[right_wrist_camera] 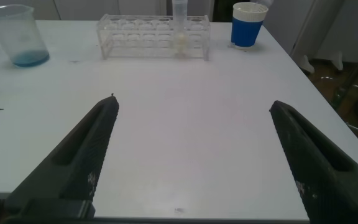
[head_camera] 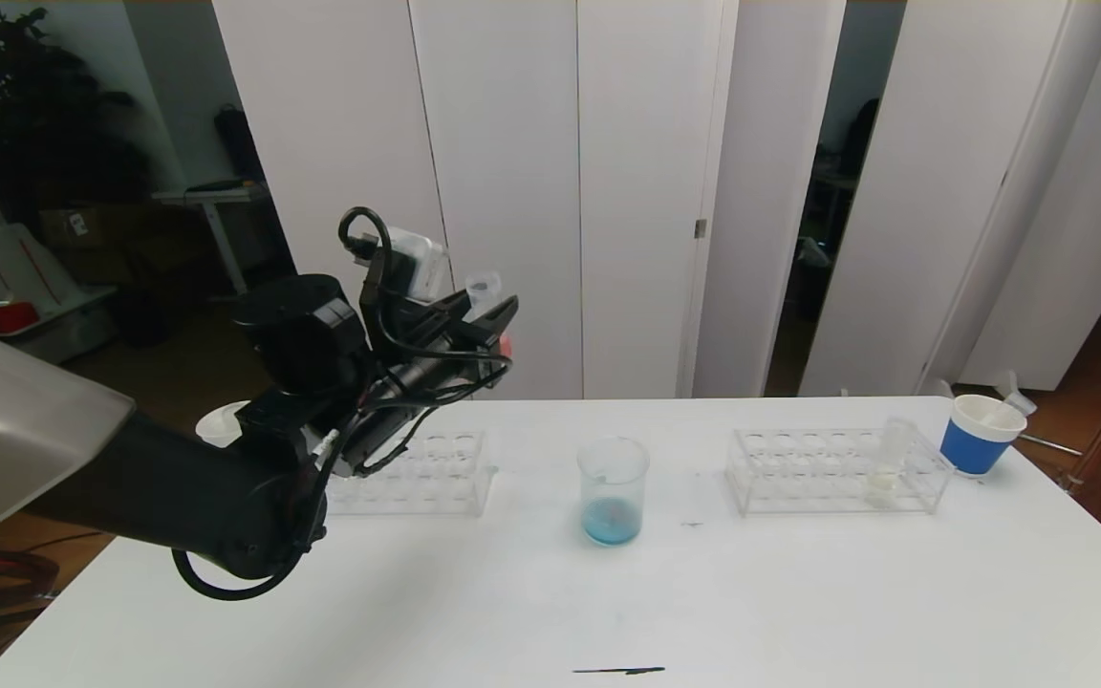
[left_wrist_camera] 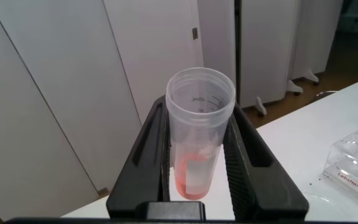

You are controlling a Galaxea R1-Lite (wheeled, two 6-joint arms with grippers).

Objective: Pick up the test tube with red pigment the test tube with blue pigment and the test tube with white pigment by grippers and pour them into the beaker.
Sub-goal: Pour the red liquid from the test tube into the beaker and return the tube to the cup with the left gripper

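Observation:
My left gripper (head_camera: 498,323) is raised above the table's back left and is shut on the test tube with red pigment (left_wrist_camera: 196,143). The tube is open at the top, with a little orange-red liquid at its round end. The beaker (head_camera: 613,489) stands mid-table, to the right of and below that gripper, with blue liquid in its bottom. The test tube with white pigment (head_camera: 890,457) stands upright in the right-hand rack (head_camera: 823,470). The test tube with blue pigment is out of view. My right gripper (right_wrist_camera: 192,103) hangs open over bare table near the front right, holding nothing.
A clear rack (head_camera: 421,473) lies under my left arm. A blue-banded paper cup (head_camera: 979,435) stands at the table's back right corner, and a white cup (head_camera: 219,425) peeks out behind my left arm. White wall panels stand behind the table (head_camera: 550,612).

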